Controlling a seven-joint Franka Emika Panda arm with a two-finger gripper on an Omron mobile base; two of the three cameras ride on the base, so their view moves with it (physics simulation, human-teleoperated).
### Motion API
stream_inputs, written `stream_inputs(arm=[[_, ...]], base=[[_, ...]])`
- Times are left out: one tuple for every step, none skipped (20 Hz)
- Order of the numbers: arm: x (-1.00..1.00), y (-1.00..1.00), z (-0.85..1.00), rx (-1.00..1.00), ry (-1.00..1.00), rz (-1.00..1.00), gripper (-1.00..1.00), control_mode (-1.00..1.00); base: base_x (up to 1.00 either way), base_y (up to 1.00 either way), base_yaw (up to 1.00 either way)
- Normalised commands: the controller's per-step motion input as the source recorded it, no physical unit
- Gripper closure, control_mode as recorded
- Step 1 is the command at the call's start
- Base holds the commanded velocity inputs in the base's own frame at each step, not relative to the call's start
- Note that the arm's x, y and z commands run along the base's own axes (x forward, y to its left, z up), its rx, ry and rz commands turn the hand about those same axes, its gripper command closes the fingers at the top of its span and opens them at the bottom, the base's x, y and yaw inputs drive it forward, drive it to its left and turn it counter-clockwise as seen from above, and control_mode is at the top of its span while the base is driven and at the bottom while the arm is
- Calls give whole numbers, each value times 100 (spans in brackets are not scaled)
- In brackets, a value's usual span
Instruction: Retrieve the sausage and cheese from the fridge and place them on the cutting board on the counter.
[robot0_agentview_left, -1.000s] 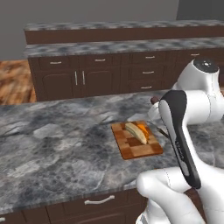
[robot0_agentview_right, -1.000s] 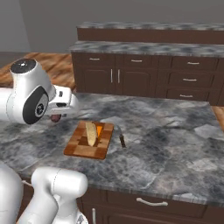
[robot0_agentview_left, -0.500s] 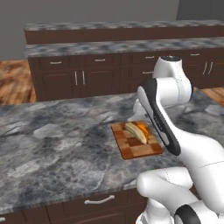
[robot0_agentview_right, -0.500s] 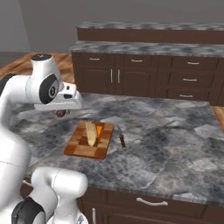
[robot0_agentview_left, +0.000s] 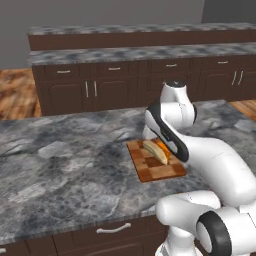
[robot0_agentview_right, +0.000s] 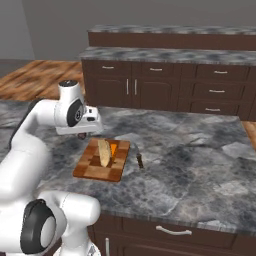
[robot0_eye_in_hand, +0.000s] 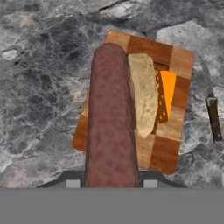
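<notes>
My gripper is shut on the sausage, a dark reddish-brown cylinder that points away along the hand. It hangs above the left part of the cutting board. The cheese lies on the board, an orange wedge with a pale piece of bread to its left. From the right base view, the gripper hovers over the far left corner of the board, beside the bread. In the left base view my arm covers part of the board and cheese. The counter carries the board.
A small dark brown stick-like thing lies on the counter just right of the board, also. Dark brown cabinets with a grey top stand behind, across a strip of wooden floor.
The arm has swung and stretched forward, carrying the hand and the sausage closer over the board. Board and cheese have stayed put.
</notes>
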Motion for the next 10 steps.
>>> stream_inputs(arm=[[55,0,-77,0,5,8,100,-100],[51,1,-74,0,5,7,100,-100],[44,0,-69,0,4,7,100,-100],[36,0,-65,0,5,7,100,-100],[29,2,-63,0,4,5,100,-100],[23,1,-59,0,3,5,100,-100],[20,0,-52,0,6,3,100,-100],[18,0,-47,0,8,1,100,-100],[10,0,-38,0,10,0,100,-100],[5,0,-32,0,10,0,100,-100]], base=[[0,0,0],[0,0,0],[0,0,0],[0,0,0],[0,0,0],[0,0,0],[0,0,0],[0,0,0],[0,0,0],[0,0,0]])
